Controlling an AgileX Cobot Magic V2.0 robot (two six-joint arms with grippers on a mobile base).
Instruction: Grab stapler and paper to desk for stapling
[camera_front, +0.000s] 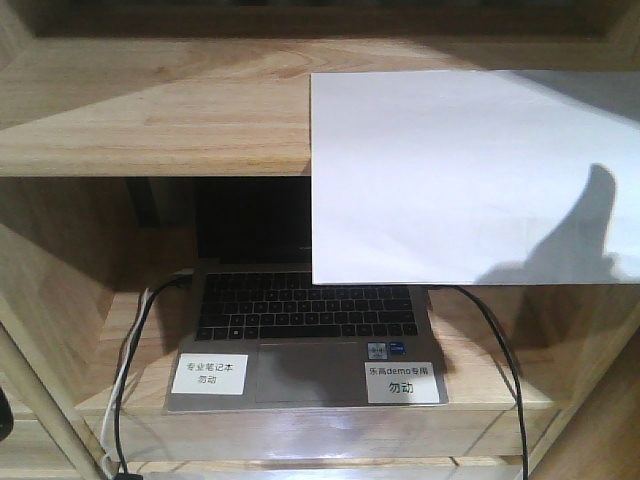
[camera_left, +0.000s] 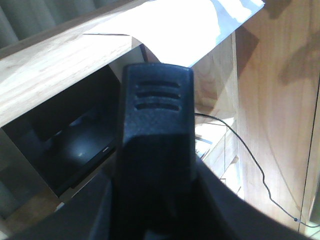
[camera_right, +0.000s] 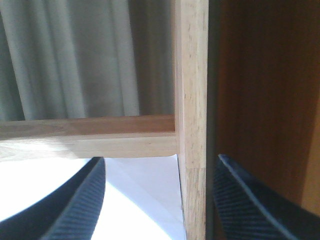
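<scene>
Upper shelf board (camera_front: 150, 110): paper (camera_front: 470, 170) flat on it, front part overhanging edge, seen between spread fingers of right pincer (camera_right: 160, 159), nearer left one; shelf upright (camera_right: 192, 75) nearer right one. Lower shelf board (camera_front: 105, 350): laptop (camera_front: 305, 320), left of left pincer (camera_left: 156, 115).

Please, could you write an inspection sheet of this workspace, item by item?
Surface: light wooden board, grain visible.
Job's things: paper overhangs the board's front edge; black stapler apparently between the left fingers.
Clutter: open laptop with two white labels, under the board.
Grippers: left shut on stapler; right gripper open, near the paper.
Cables: black cables beside the laptop, one white cable.
Surroundings: grey curtain behind the shelf frame.
</scene>
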